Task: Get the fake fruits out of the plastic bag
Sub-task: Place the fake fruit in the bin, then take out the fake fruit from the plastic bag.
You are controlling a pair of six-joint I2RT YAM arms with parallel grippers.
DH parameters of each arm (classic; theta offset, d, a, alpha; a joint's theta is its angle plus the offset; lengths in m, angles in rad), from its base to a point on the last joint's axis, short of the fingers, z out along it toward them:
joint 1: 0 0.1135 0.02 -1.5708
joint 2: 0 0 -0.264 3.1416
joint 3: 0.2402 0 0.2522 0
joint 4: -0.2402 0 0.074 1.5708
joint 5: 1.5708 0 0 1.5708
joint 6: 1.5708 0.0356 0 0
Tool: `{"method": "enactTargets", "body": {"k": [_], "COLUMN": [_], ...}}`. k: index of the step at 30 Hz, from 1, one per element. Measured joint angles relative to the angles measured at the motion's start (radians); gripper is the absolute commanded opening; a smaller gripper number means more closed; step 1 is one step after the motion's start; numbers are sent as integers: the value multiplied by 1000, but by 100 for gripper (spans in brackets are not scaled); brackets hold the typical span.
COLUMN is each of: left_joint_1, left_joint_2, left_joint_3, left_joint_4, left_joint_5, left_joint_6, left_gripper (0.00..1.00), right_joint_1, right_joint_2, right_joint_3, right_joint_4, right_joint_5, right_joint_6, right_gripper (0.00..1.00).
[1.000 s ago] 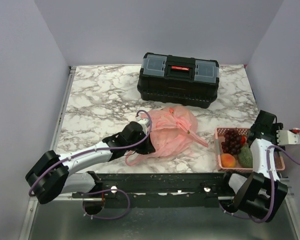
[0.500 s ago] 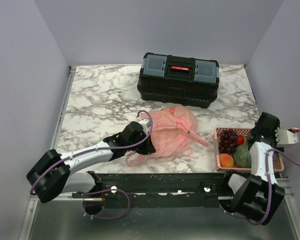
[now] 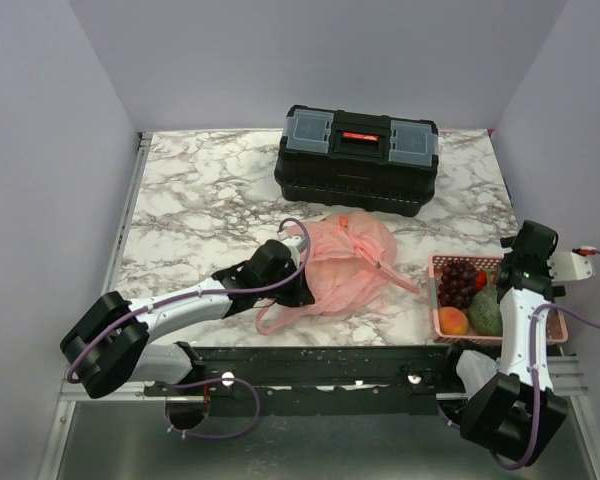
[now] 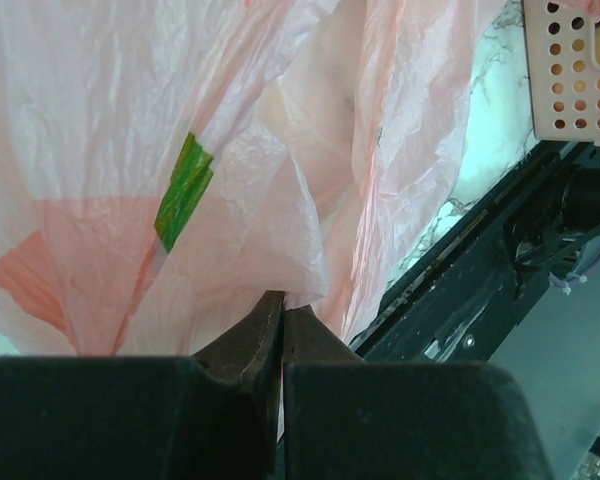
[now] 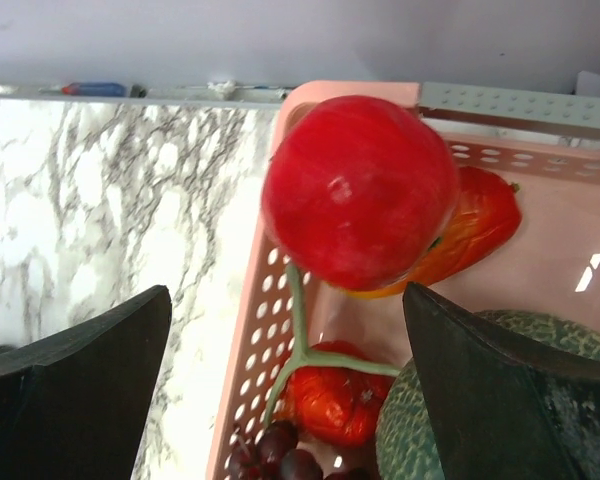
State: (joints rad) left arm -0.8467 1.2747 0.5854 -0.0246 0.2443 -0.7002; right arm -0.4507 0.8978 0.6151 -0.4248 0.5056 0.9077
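Desk: Over the last second, the right gripper (image 3: 532,250) has been drawn back from above the fruit toward the far right corner of the pink basket (image 3: 435,300), and the left gripper (image 3: 292,283) has been shifted slightly rightward.

Floor: From above, the plastic bag (image 3: 345,262) is seen mid-table (image 3: 200,200), on the near side of the toolbox (image 3: 358,160), with the basket just to its right. Grapes (image 3: 463,282), a green fruit (image 3: 488,312) and an orange one (image 3: 454,321) are already laid in the basket.

Desk: Left wrist now: the jaws are pressed together on a fold of the bag, which is thin, crinkled, translucent pink. A green strip (image 4: 185,190) is carried on it; no fruit can be made out through it.

Floor: Right wrist: fingers (image 5: 80,380) spread wide, nothing gripped. A glossy red fruit (image 5: 360,190) is seen over the basket's corner.

Desk: By the look of it, that pinch should be kept firm and the bag's mouth held up. Then the right gripper can be brought in squarely for whatever is left.
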Motion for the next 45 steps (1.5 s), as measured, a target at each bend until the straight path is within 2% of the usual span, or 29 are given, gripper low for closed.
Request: {"method": "enactTargets", "body": {"k": [12, 28, 31, 36, 40, 43, 45], "left_joint_1": [0, 0, 0, 0, 0, 0, 0], "left_joint_2": [0, -6, -7, -9, -34, -58, -70], "left_joint_3": [13, 13, 13, 13, 13, 13, 13], "left_joint_4": [-5, -8, -8, -10, -21, -29, -34], "left_joint_5": [0, -1, -1, -1, -5, -16, -29], "left_joint_6": [-6, -29, -35, -53, -61, -64, -64], "left_gripper": [0, 0, 0, 0, 0, 0, 0], "right_joint_1": [150, 528, 620, 793, 1058, 1230, 1281], "right_joint_2": [-122, -104, -75, -25, 48, 113, 169], "right_joint_3": [61, 89, 89, 70, 53, 53, 52], "right_joint_4": [-87, -33, 3, 185, 307, 393, 453], "right_joint_5": [-32, -130, -174, -381, -446, -491, -525], "right_joint_6": [13, -38, -72, -164, -267, -335, -354], "right_gripper": [100, 100, 100, 100, 100, 91, 85]}}
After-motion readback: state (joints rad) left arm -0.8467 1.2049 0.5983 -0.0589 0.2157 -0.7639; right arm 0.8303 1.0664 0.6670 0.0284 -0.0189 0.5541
